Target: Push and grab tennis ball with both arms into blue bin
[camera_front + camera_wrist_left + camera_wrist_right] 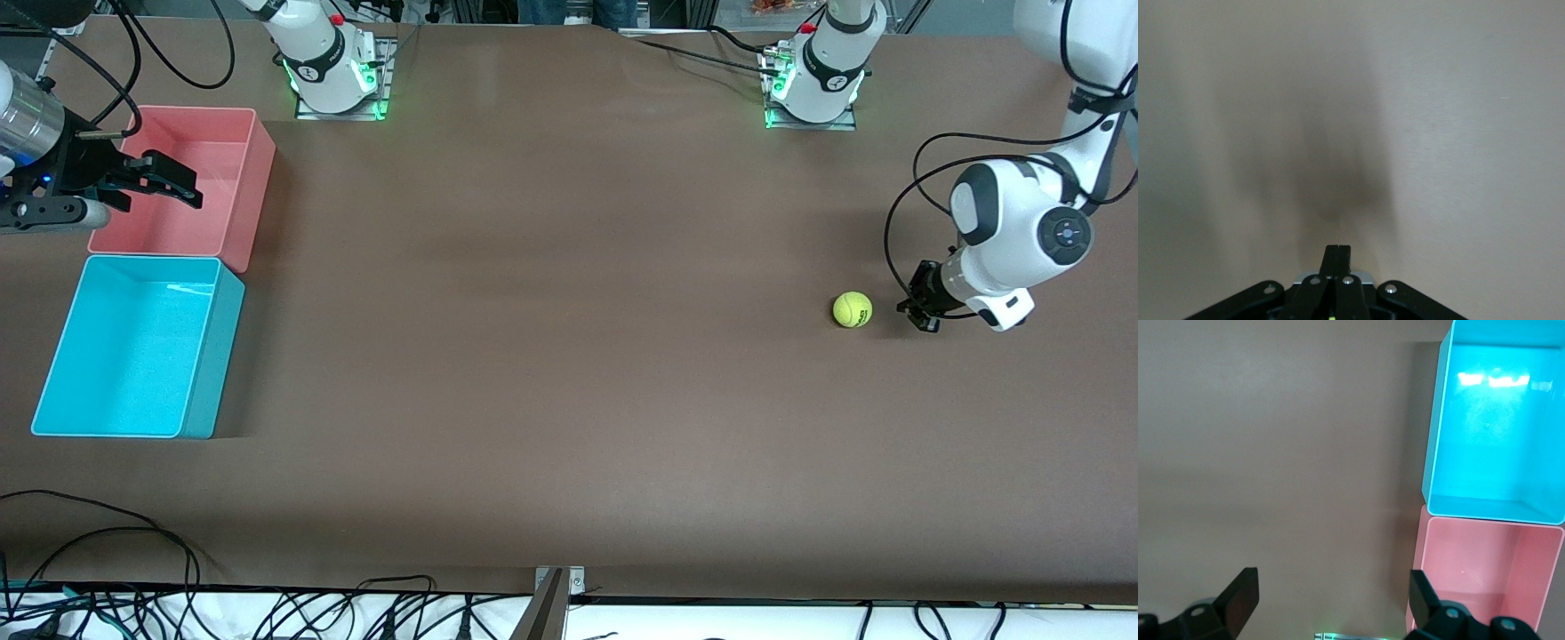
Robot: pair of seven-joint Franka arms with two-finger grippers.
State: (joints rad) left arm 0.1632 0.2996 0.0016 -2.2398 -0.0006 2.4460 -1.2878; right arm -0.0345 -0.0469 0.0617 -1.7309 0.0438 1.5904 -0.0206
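Brown table: ball near left arm's end, blue bin beside pink bin. Left gripper pinched shut beside ball; right gripper wide over pink bin. Risk: an off-centre shove rolls the ball astray.

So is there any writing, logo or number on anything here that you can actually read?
Nothing reads clearly.
Small fuzzy yellow-green tennis ball: a dark mark, too small to read.
White robot arm bases: a small round dark emblem on each, too small to read.
Bright cyan-blue rectangular plastic bin: no text.
Pink rectangular plastic bin beside it: no text.
Brown table: no text.
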